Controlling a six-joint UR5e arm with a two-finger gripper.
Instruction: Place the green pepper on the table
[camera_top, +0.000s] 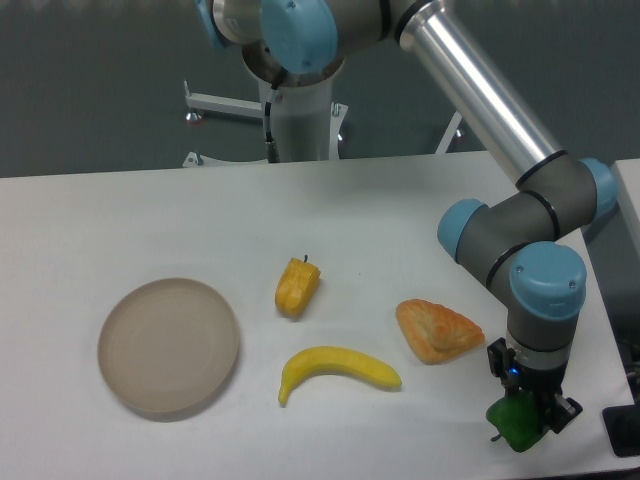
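Near table (330, 200) front-right corner, green pepper (515, 425) in end effector (528, 412), stem pointing left

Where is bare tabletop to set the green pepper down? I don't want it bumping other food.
Bare table lies behind the plate and yellow pepper. It is crowded near the banana, pastry, gripper and green pepper.

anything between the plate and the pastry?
Yes: in the camera view the banana lies on the table between the plate and the pastry, with the yellow-orange pepper just above that line.
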